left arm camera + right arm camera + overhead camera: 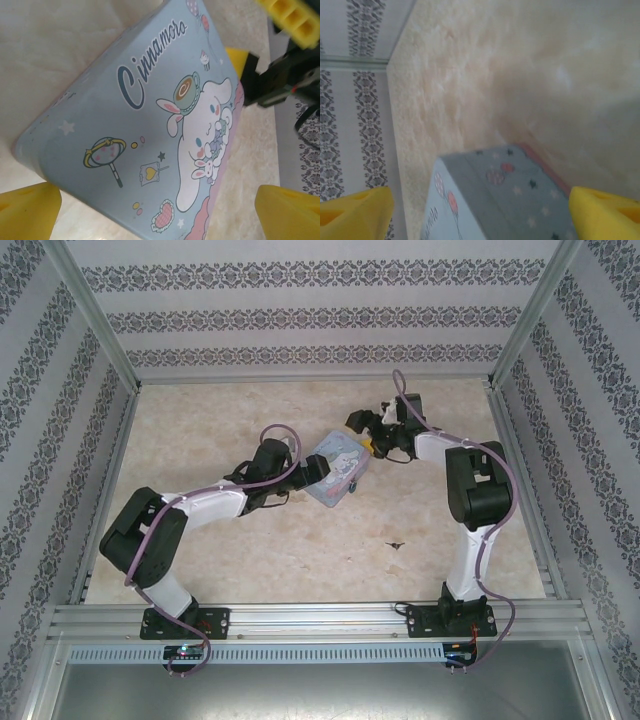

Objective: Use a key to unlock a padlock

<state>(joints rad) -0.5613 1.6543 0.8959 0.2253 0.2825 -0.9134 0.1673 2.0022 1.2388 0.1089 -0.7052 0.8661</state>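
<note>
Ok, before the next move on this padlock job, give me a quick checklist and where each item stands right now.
1. The padlock found: ok. It hangs at the front edge of the tin box.
2. The key found: cannot tell. A small dark object lies on the table, too small to identify.
3. The left claw open: ok. Its fingers are apart with the tin box between them.
4. The right claw open: ok. A corner of the box sits between its fingers.
5. The key in a claw: not ok. Both claws are open around the box.
</note>
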